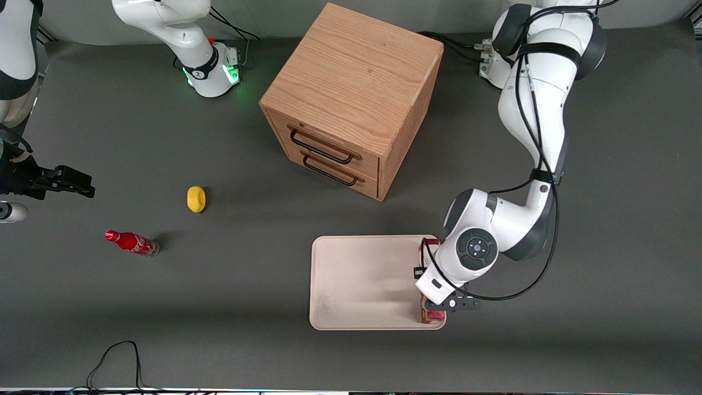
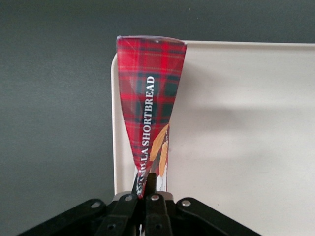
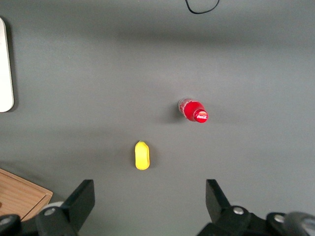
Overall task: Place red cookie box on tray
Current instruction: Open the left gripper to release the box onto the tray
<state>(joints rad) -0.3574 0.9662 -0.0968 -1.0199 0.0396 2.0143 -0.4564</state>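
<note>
The red cookie box, a tartan carton marked SHORTBREAD with biscuits pictured, stands on a narrow side, lengthwise over the cream-white tray, close to the tray's rim. My left gripper is shut on the box's upper edge. In the front view the arm's wrist covers the gripper; the box's ends stick out from under it, along the tray's edge toward the working arm's end. I cannot tell whether the box touches the tray.
A wooden two-drawer cabinet stands farther from the front camera than the tray. A yellow object and a small red soda bottle lie toward the parked arm's end. A black cable loops at the table's near edge.
</note>
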